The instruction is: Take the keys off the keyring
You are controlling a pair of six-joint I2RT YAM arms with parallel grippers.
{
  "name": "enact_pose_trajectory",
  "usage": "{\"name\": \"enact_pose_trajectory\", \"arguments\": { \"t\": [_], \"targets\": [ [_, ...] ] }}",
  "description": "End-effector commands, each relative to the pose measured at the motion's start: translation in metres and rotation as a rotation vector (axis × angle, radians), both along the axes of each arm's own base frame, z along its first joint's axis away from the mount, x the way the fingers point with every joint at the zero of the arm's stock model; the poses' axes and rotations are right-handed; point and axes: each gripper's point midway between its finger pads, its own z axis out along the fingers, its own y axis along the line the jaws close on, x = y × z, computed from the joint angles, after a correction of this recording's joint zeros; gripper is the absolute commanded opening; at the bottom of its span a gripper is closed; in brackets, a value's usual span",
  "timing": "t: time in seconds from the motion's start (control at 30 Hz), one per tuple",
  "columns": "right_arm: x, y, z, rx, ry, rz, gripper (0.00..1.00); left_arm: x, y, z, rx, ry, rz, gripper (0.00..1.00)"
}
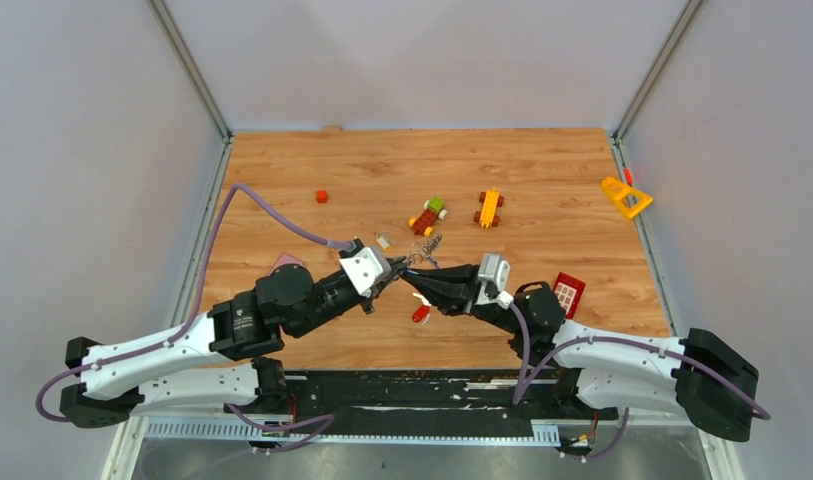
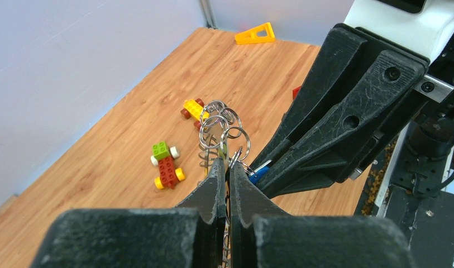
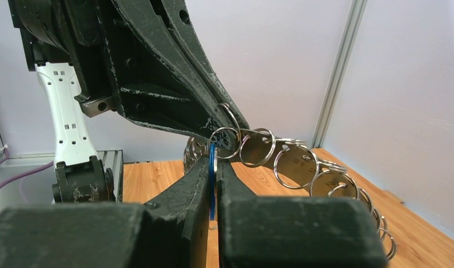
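The right gripper [image 3: 214,166] is pinched together on the blue key [image 3: 213,184], which sits edge-on between its pads. Just above, almost tip to tip, the left gripper [image 2: 227,165] is clamped on the keyring [image 3: 296,163], held above the table [image 1: 542,170]. The ring's small loops curve away from both; which loop carries the key is hard to tell. Free air lies back toward the right arm's base

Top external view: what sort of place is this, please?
Probably a robot test cell: a wood-grain table boxed in by plain pale walls, left arm and right arm bolted at its near edge, toy block vehicles scattered.
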Motion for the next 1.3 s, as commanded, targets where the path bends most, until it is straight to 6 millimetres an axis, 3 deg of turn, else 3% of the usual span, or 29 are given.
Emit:
{"name": "enact_pose_trajectory", "arguments": {
  "t": [0.0, 0.33, 0.8, 1.27],
  "targets": [
    [-0.007, 0.004, 0.022, 0.045, -0.014, 0.042, 0.02, 0.003, 0.004, 0.029, -0.116, -0.029, 0.023, 0.00],
    [0.008, 0.014, 0.010, -0.022, 0.135, 0.013, 0.00, 0.004, 0.010, 0.033, -0.142, -0.035, 0.042, 0.00],
    [0.006, -0.010, 0.004, -0.056, 0.144, -0.044, 0.00, 0.008, 0.026, 0.038, -0.198, -0.039, 0.094, 0.00],
    [-0.004, -0.040, 0.022, -0.049, 0.085, -0.086, 0.00, 0.022, 0.036, 0.028, -0.173, -0.030, 0.197, 0.00]
  ]
}}
